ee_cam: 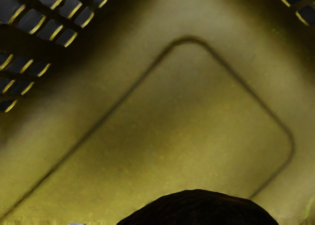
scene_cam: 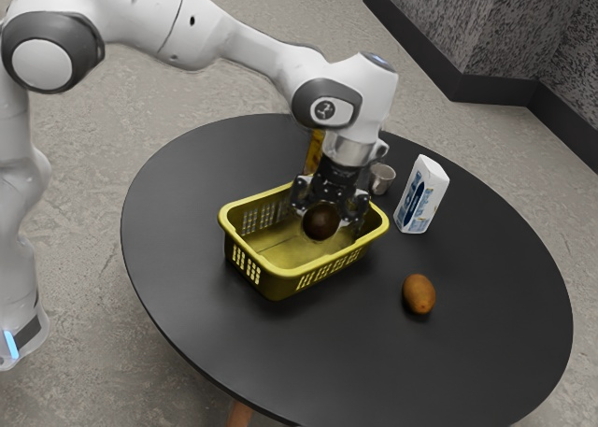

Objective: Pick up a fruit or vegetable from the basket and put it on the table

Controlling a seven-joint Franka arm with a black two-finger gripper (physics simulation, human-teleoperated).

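Basket (scene_cam: 271, 277) wall and raised rim surround the dark round fruit (scene_cam: 320, 220), with desk (scene_cam: 187, 198) surface extending from the basket to the round edge on the exterior view's left. Near the basket on the exterior view's right: metal cup (scene_cam: 380, 179), upright white-and-blue carton (scene_cam: 423, 195) and, well apart from the carton, brown oval fruit (scene_cam: 419, 294); yellow bottle (scene_cam: 314, 153) partly hidden behind the arm. Dark fruit is inside the basket, smooth-outlined, nearly black-brown, at the fingers (scene_cam: 357, 209); cannot tell whether they are released or grasping it.
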